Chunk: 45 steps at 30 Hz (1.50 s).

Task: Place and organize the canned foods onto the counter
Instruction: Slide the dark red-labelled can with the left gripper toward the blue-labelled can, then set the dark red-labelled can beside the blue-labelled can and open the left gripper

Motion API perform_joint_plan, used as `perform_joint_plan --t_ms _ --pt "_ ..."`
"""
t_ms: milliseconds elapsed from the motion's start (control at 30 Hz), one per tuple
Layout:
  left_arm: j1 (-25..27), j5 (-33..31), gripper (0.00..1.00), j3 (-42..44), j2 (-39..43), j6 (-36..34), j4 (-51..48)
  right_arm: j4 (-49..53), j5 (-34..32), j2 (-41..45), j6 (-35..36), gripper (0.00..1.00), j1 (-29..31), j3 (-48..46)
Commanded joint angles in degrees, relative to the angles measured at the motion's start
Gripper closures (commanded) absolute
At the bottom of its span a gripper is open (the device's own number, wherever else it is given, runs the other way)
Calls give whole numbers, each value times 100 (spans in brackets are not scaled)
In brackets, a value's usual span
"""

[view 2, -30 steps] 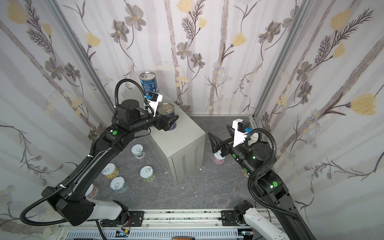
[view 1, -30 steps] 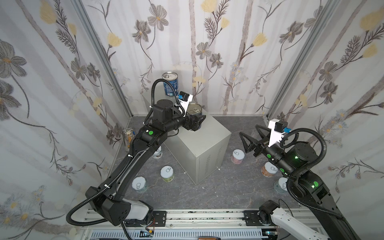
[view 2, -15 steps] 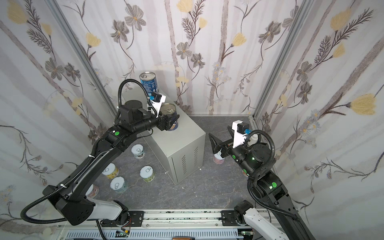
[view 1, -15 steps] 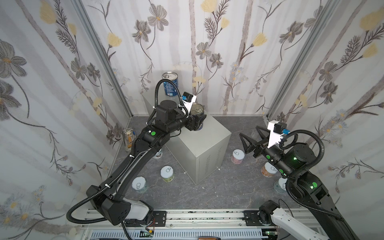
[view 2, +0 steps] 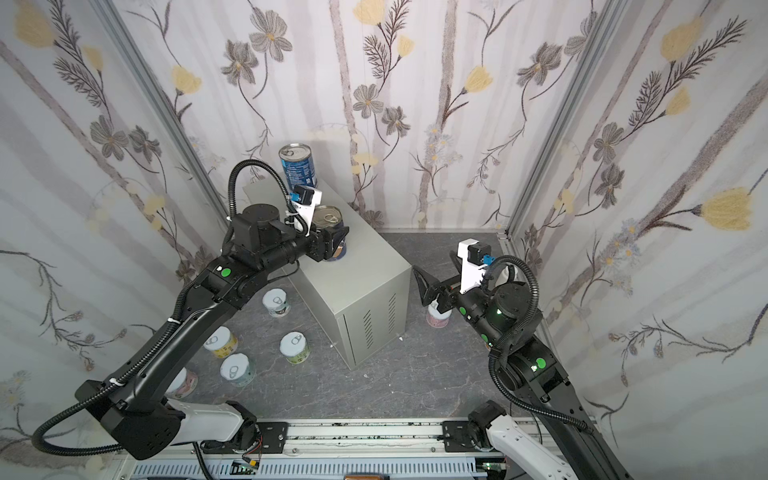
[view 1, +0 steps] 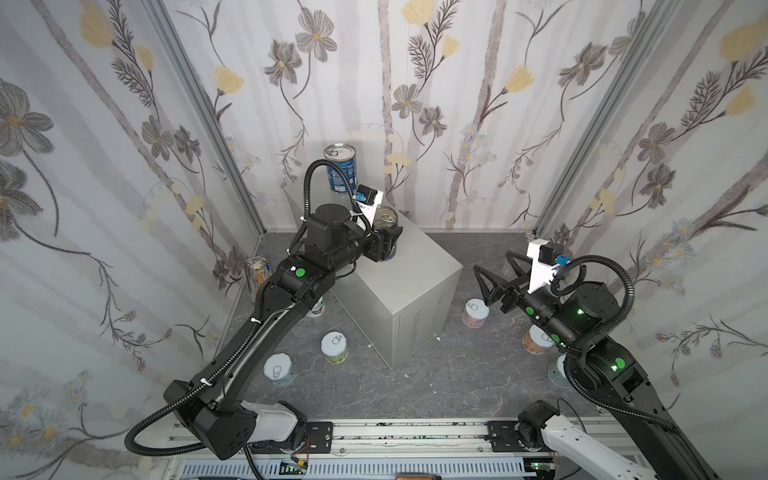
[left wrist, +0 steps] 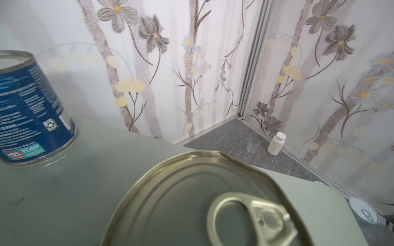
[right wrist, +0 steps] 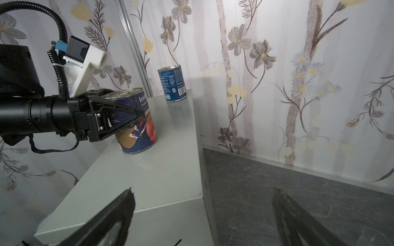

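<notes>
The counter (view 1: 415, 270) (view 2: 365, 274) is a light grey metal cabinet near the back wall. Two tall dark blue canned foods stand on its top. My left gripper (view 1: 385, 246) (view 2: 332, 245) is shut on the nearer tall can (view 1: 388, 216) (view 2: 327, 216) (right wrist: 138, 132), whose pull-tab lid (left wrist: 191, 202) fills the left wrist view. The other tall can (view 1: 340, 166) (left wrist: 27, 110) (right wrist: 172, 83) stands at the back corner. My right gripper (view 1: 492, 262) (view 2: 432, 262) (right wrist: 203, 189) hangs open and empty beside the counter's right end, above a pink short can (view 1: 475, 311).
Short pale-lidded cans stand on the dark floor left of the counter (view 2: 276, 301) (view 2: 295, 347) (view 2: 237, 370) (view 2: 220, 340), and more lie under my right arm (view 1: 538, 338). A white pill bottle (left wrist: 276, 143) and a glass cup (left wrist: 253, 144) stand in the back right corner.
My left gripper's jaws have closed from wide open onto the tall can on the counter. The right arm has hardly moved and stays open.
</notes>
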State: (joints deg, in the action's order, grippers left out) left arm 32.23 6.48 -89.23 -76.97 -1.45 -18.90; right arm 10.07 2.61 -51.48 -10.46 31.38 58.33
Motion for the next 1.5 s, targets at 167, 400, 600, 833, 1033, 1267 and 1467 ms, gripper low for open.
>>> perform_joint_plan --t_ms 167,400,600,833,1033,1267,1467 --pt "-472 -1460 38 -249 69 390 387 -525 467 -356 -171 0 -1 -42" --pt "-1093 -1870 39 -638 -229 462 368 -704 597 -761 -185 0 0 53" --pt "-1457 -2358 40 -1147 -780 300 360 -882 697 -1190 -229 0 -3 249" --pt "-1568 -2713 40 -1957 -1418 150 360 -971 727 -1707 -220 0 -1 568" --pt "-1809 -2828 41 -2497 -1833 127 310 -937 723 -1992 -168 0 -2 1001" --pt "-2018 -2566 41 -2946 -2292 276 272 -910 735 -2212 -134 0 0 1317" --pt "-2055 -2475 41 -3225 -2626 321 226 -910 723 -2278 -127 1 -24 1357"
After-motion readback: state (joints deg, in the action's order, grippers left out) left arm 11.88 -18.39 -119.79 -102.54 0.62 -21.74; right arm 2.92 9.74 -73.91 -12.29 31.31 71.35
